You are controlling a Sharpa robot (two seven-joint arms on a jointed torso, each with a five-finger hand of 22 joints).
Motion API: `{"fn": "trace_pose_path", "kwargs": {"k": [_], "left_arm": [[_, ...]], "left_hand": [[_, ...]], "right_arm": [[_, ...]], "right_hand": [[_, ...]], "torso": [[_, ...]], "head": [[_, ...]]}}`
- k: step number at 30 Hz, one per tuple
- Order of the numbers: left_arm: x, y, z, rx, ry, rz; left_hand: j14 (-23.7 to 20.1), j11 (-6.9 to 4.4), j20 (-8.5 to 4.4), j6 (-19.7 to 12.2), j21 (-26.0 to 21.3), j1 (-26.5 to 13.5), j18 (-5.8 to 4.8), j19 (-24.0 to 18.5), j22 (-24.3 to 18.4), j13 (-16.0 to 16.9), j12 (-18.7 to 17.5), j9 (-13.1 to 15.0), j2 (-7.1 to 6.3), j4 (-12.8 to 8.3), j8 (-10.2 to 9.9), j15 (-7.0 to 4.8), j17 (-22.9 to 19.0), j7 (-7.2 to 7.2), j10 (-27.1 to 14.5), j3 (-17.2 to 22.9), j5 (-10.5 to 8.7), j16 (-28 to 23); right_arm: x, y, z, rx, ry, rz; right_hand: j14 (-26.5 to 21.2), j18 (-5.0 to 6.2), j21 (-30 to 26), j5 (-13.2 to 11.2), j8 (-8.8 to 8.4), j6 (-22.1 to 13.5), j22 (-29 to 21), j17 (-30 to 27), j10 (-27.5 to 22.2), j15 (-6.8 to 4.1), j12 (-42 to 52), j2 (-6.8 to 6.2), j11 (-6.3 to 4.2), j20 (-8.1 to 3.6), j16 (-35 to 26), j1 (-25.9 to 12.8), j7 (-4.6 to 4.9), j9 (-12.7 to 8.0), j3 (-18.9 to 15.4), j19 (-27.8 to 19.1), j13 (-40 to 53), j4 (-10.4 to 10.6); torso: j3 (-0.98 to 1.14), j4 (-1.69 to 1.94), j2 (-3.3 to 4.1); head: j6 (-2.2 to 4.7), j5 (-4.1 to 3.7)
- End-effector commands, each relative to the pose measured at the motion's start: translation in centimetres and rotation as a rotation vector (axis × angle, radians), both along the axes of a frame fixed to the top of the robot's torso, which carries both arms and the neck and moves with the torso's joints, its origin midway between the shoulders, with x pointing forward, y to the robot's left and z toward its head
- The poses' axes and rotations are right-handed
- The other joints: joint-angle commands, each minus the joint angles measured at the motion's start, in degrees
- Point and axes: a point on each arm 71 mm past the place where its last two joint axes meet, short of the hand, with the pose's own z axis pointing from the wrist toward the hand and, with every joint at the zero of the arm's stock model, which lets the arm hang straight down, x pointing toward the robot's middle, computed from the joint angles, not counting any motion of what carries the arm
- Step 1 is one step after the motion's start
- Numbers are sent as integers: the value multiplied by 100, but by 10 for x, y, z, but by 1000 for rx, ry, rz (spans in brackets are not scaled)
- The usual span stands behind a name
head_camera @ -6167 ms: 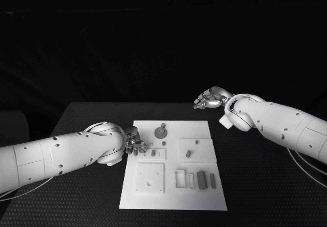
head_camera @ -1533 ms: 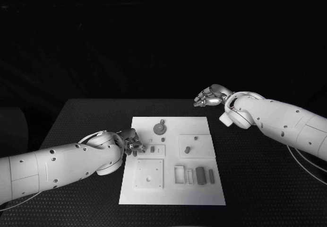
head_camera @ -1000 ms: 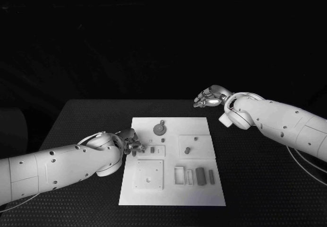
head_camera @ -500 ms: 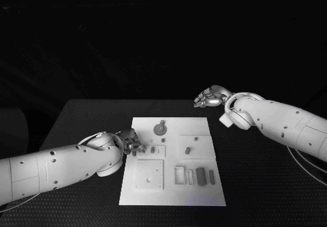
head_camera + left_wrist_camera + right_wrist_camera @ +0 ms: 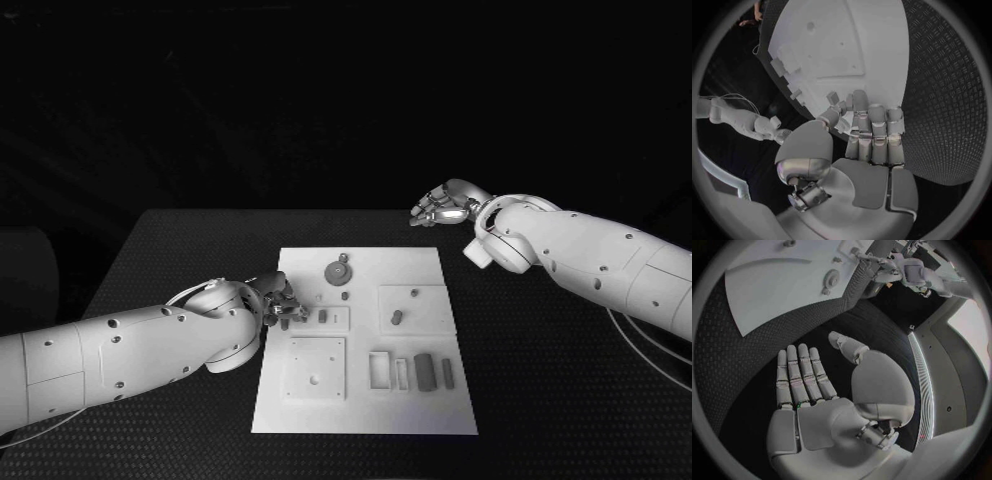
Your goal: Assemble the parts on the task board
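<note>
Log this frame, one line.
left hand: at task board left edge, pinching small part | right hand: open, off board | round part: on board

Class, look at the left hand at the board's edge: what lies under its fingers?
Under the left hand lie the white task board's left edge and bare black table. The fingertips reach a small raised part; whatever sits beneath the palm is covered.

right hand (image 5: 820,405): pointing down, fingers straight and side by side, thumb apart, nothing in it | below it: black table (image 5: 761,340) | task board (image 5: 786,285): white, beyond the fingertips | on it: a round part (image 5: 831,277) near its edge | left hand (image 5: 873,265): at the board's far side
</note>
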Motion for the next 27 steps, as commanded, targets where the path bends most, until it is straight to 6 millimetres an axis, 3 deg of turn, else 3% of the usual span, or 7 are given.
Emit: {"fn": "trace_pose_path", "kwargs": {"k": [1,27], "left_arm": [[-2,-2,-3,22,17,-17],[-4,-10,-5,132,32,-92]], "left_hand": [[7,-28,-537,55,36,86,-19,-22,135,9,38,-9,28,-37,8,-85,9,-1,-3,6,38,35],[83,-108,-630,202,292,31,-7,39,132,226,384,3,-41,-69,163,-210,56,-81,25,-38,195,303]], "right_arm": [[0,1,0,2,2,15],[-1,2,-1,4,4,19]], "right_hand": [[-53,-51,-36,19,28,-40,7,-5,-20,4,-21,31,15,-9,26,-42,2,-6,-31,-41,-6,0],[-53,-50,-43,19,30,-41,17,-7,-20,5,-22,33,15,-9,28,-40,2,-8,-32,-40,-6,-3]], "torso": [[1,-1,-2],[2,1,-3]], "head": [[-3,-2],[-29,-13]]}}
